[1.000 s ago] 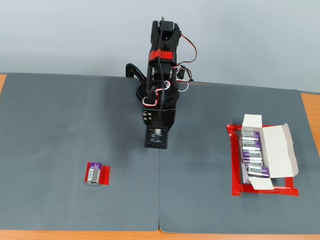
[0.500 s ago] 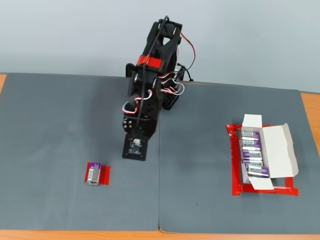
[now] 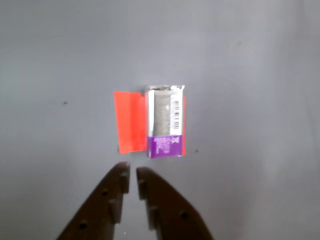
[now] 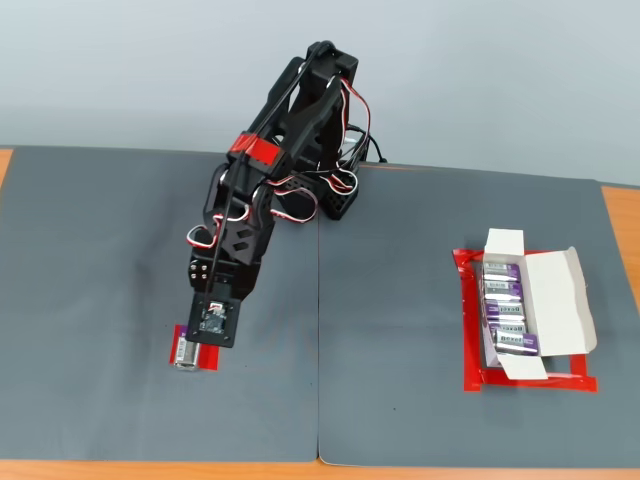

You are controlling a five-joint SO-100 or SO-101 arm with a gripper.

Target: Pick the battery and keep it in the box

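The battery (image 3: 165, 122), silver with a purple band and a barcode label, lies on a flat red tape patch (image 3: 130, 127) on the grey mat. In the wrist view my gripper (image 3: 132, 168) hovers just short of it, its dark fingers (image 3: 112, 197) nearly touching each other and holding nothing. In the fixed view the arm leans left and down over the battery (image 4: 182, 356), which peeks out beside the wrist. The box (image 4: 556, 300), a white carton with open flaps, sits far right with several purple-labelled cells (image 4: 505, 310) inside.
A red tape outline (image 4: 468, 340) frames the box. The arm's base (image 4: 335, 200) stands at the back middle of the grey mat (image 4: 400, 400). A seam runs down the mat's middle. Wooden table edge (image 4: 300, 470) shows at the front.
The arm has swung left from the mat's middle to above the battery on the red patch. Battery and box have not moved.
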